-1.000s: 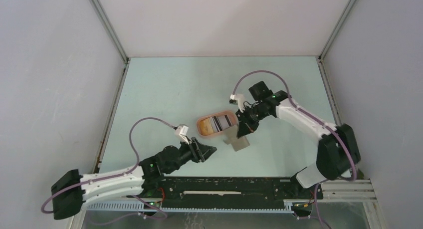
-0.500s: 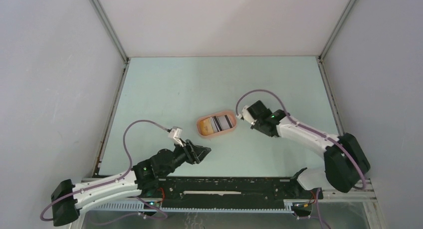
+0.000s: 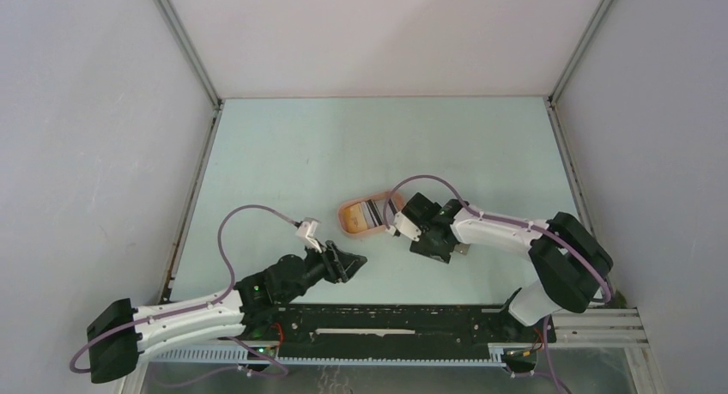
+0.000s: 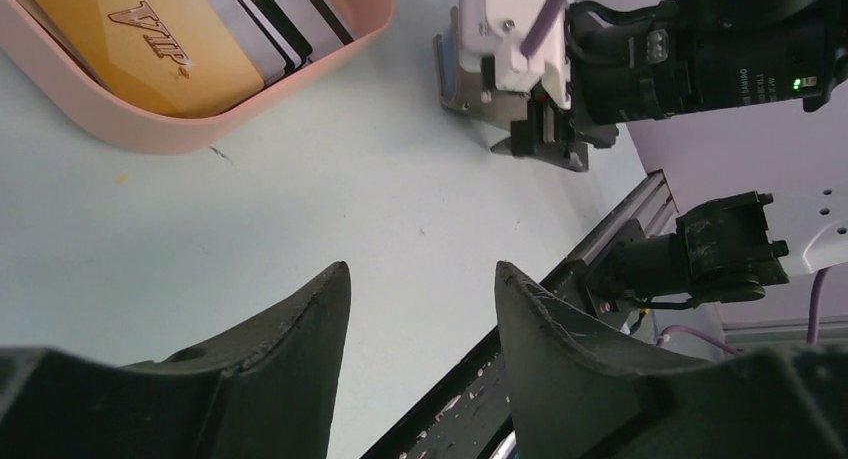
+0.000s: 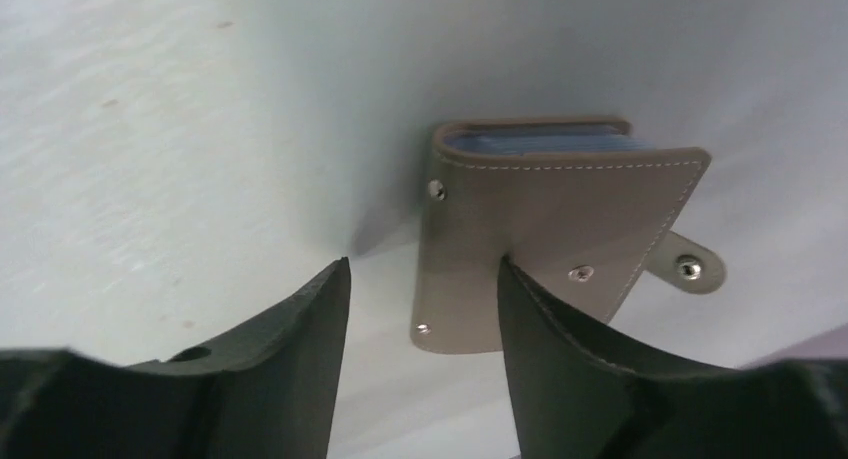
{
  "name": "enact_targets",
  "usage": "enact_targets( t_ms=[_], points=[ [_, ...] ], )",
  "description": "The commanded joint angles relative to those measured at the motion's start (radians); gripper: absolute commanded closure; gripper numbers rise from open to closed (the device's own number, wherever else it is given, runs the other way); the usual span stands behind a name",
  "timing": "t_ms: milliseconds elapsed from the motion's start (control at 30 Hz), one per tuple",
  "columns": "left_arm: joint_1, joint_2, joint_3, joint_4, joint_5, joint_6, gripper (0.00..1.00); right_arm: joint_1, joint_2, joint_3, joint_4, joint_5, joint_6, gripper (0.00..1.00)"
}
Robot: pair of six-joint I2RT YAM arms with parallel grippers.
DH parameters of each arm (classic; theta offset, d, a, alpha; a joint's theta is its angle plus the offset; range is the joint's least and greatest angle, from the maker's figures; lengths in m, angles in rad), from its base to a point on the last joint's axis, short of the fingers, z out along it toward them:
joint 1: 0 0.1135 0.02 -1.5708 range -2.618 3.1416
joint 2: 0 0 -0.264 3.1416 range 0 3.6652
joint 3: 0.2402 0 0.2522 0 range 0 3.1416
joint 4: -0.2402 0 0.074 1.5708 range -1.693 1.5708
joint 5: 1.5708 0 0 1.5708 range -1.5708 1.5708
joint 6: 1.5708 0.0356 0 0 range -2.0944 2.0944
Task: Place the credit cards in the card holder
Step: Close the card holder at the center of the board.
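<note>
Right gripper (image 5: pixel 422 269) is seen released, jaws spread just over the folded card holder (image 5: pixel 540 239) (tab sticking out), toward the table's (image 3: pixel 343 136) near edge. Left gripper (image 4: pixel 422 271) is likewise released, nothing held. Credit cards (image 4: pixel 160 49) are seen in the peach tray (image 4: pixel 200 129).

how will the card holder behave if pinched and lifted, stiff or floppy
The card holder looks like soft stitched material folded over, so it would probably flex. One edge gapes over blue sleeves, so a pinch may squash it. Its unfastened snap tab will likely dangle.
</note>
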Motion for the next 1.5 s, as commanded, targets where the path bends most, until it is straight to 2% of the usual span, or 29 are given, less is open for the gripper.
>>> enact_targets(
  t_ms=[0,200,333,433,567,633,733,833,1000,1067,1167,1467],
  points=[
    [0.005,-0.003,0.001,0.039,0.003,0.037,0.4,0.005,-0.035,0.033,-0.057,-0.279,0.027,0.33],
    [0.005,0.039,0.042,0.085,0.056,0.12,0.38,-0.102,-0.154,0.092,-0.151,-0.493,-0.023,0.3],
    [0.005,0.143,0.102,0.174,0.122,0.214,0.3,-0.279,-0.24,0.145,-0.214,-0.692,-0.086,0.28],
    [0.011,0.282,0.201,0.21,0.198,0.305,0.28,-0.44,-0.254,0.171,-0.201,-0.777,-0.1,0.25],
    [0.05,0.5,0.401,0.207,0.321,0.393,0.28,-0.681,-0.115,0.281,-0.23,-0.931,-0.103,0.27],
    [0.082,0.618,0.496,0.205,0.413,0.4,0.29,-0.763,0.0,0.356,-0.275,-1.014,-0.113,0.33],
    [0.133,0.77,0.624,0.184,0.534,0.349,0.35,-0.835,0.16,0.465,-0.345,-1.059,-0.123,0.43],
    [0.167,0.91,0.72,0.172,0.636,0.319,0.41,-0.857,0.248,0.52,-0.365,-1.053,-0.12,0.48],
    [0.182,1.075,0.874,0.093,0.689,0.338,0.47,-0.848,0.322,0.558,-0.359,-1.015,-0.118,0.49],
    [0.185,1.137,0.94,0.058,0.707,0.344,0.53,-0.847,0.37,0.583,-0.375,-1.011,-0.121,0.55],
    [0.188,1.196,1.002,0.026,0.713,0.35,0.58,-0.846,0.397,0.596,-0.406,-1.014,-0.138,0.62],
    [0.189,1.313,1.11,-0.03,0.732,0.376,0.61,-0.839,0.427,0.59,-0.43,-0.998,-0.16,0.66]
  ],
)
